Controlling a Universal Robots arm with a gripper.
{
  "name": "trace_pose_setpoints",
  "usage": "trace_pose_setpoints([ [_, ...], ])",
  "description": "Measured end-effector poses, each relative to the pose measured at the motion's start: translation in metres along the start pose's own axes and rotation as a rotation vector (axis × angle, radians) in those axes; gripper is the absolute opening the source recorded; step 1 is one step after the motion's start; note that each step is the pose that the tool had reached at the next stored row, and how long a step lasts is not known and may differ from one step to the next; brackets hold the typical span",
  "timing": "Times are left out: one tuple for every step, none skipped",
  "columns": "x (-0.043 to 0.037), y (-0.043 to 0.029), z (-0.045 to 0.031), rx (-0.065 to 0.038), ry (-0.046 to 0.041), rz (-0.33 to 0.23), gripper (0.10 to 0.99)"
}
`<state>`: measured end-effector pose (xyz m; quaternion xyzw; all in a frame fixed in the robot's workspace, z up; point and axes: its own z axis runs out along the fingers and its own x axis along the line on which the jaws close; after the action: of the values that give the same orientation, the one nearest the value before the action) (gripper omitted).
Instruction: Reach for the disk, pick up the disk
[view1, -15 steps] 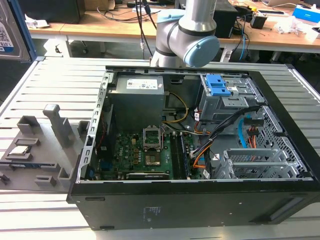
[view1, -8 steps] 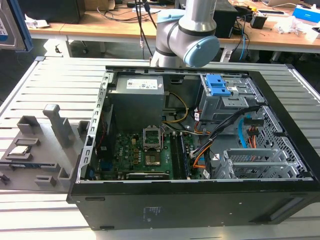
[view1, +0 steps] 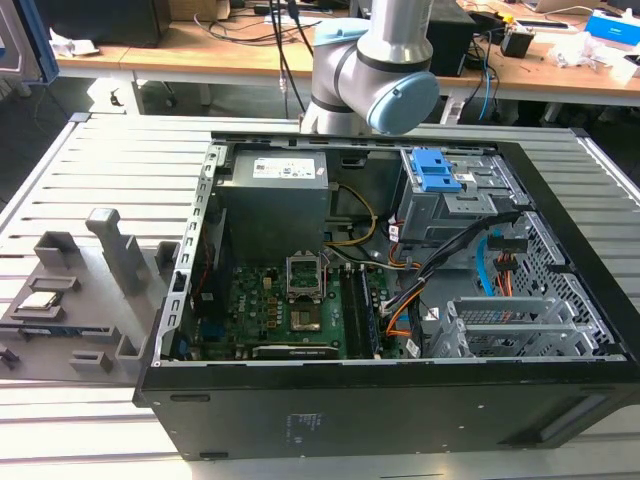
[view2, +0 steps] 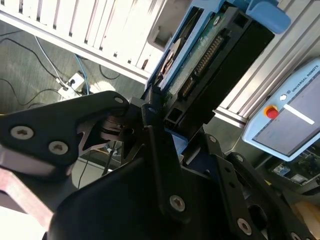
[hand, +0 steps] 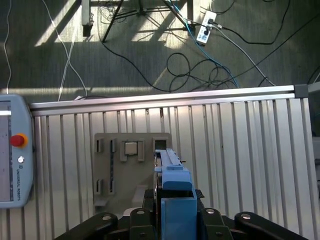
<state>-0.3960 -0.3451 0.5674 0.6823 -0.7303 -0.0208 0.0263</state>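
The disk (view2: 215, 65) is a flat drive in a blue plastic frame, its connector edge and circuit board showing in the second wrist view. My gripper (view2: 159, 112) is shut on it, black fingers (view2: 155, 145) clamped on its lower end. In the first wrist view the disk (hand: 174, 192) stands edge-on between the gripper's black links (hand: 175, 222), held high above the slatted table (hand: 240, 150). In the exterior view the arm (view1: 372, 70) rises behind the open computer case (view1: 400, 400).
A grey fixture plate (hand: 112, 170) with slots lies on the table below, a small silver chip (hand: 131, 148) on it; the same fixture plate (view1: 85, 300) sits at the exterior view's left. A teach pendant (hand: 12, 150) lies beside it. The case's drive cage (view1: 440, 180) has blue tabs.
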Motion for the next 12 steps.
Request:
trace_pose_setpoints([
  [0.0,0.0,-0.0021,0.0,0.0,0.0,0.365],
  [0.0,0.0001,-0.0048,-0.001,-0.0001,0.0,0.365],
  [-0.0001,0.0001,-0.0069,-0.001,0.0,0.0,0.365],
  [-0.0001,0.0002,-0.0094,-0.001,0.0,0.0,0.365],
  [-0.0001,0.0002,-0.013,-0.002,0.0001,0.0,0.365],
  [-0.0001,0.0003,-0.0172,-0.003,0.0001,0.0,0.365],
  [-0.0002,0.0004,-0.0216,-0.004,0.0002,0.0,0.365],
  [-0.0002,0.0004,-0.0237,-0.004,0.0002,0.0,0.365],
  [-0.0002,0.0005,-0.0256,-0.004,0.0003,0.0,0.365],
  [-0.0002,0.0005,-0.0278,-0.005,0.0003,0.0,0.365],
  [-0.0002,0.0005,-0.0319,-0.005,0.0003,0.0,0.365],
  [-0.0002,0.0005,-0.0341,-0.006,0.0004,0.0,0.365],
])
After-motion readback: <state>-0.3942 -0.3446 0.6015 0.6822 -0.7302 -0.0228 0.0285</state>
